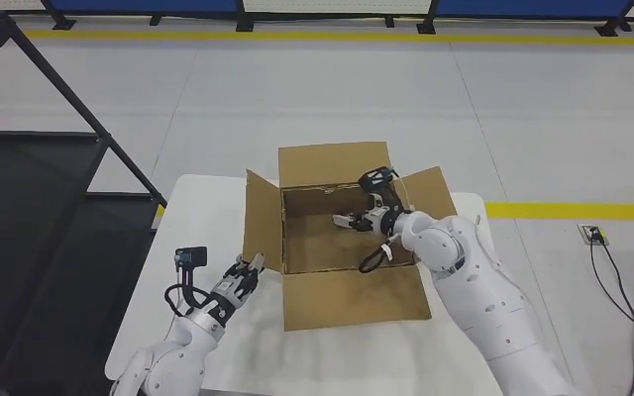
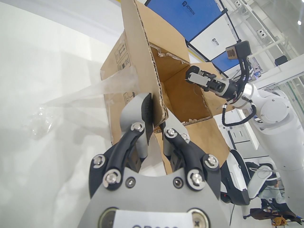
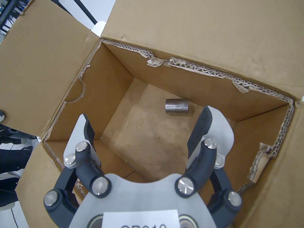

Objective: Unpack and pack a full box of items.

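- Left wrist view is showing my left gripper (image 2: 155, 119) pinching the lower corner of the box's side flap (image 2: 140, 48). The jaws are drawn narrow, with the cardboard edge sitting between them.
- One ribbed pad (image 2: 145, 110) is pressing against the flap's outer face, and the other is lying mostly hidden behind the cardboard.
- That flap is standing upright along the left side of the cardboard box (image 1: 357, 297), which is sitting open on the white table (image 1: 198, 208).
- A strip of clear tape (image 2: 114, 84) is stretching away from the box's outer wall just beyond my left gripper. It is ending in a crumpled clear bit on the tabletop.
- The front flap is lying folded out toward me, while the back and right flaps are leaning outward. Torn corrugated edges are showing along the rim.
- My right gripper (image 3: 147, 116) is hovering over the box opening and pointing mostly sideways across it. Its jaws are spread wide and gripping nothing.
- Below those jaws, a small metal cylinder (image 3: 177, 106) is lying on its side on the box floor. It is sitting near the foot of one wall, apart from both pads.
- Beyond the table, a yellow line (image 1: 555, 210) is running across the pale floor, and a black frame (image 1: 79, 119) is standing off to my left.
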`<state>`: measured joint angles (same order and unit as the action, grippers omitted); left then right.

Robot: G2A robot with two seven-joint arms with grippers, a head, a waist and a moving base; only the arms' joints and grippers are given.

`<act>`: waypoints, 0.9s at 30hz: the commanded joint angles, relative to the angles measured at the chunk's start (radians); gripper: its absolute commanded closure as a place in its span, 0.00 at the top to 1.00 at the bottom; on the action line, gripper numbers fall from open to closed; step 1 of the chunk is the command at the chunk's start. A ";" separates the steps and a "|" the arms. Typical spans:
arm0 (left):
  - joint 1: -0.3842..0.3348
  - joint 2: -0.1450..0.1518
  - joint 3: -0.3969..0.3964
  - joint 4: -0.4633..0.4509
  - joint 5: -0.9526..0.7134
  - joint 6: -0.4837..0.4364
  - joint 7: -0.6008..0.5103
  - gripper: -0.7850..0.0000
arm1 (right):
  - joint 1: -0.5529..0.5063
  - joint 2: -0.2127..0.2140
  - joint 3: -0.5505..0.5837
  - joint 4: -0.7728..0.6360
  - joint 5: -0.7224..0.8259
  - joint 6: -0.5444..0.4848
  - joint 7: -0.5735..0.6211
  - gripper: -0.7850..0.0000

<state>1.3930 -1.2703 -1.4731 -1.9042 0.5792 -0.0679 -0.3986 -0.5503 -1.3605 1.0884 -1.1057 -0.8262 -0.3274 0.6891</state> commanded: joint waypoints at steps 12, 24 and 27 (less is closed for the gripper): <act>0.021 0.017 -0.068 -0.019 -0.073 -0.054 -0.102 0.00 | 0.061 -0.014 -0.091 0.036 -0.057 -0.024 0.126 1.00; 0.039 0.033 -0.121 -0.021 -0.113 -0.102 -0.161 0.00 | 0.149 -0.081 -0.259 0.178 -0.098 0.127 0.174 1.00; 0.041 0.035 -0.122 -0.021 -0.116 -0.106 -0.161 0.00 | 0.176 -0.111 -0.306 0.251 -0.101 0.190 0.153 1.00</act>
<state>1.4334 -1.2360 -1.5955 -1.9256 0.4640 -0.1726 -0.5597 -0.3823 -1.4628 0.7968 -0.8795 -0.9243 -0.1647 0.8492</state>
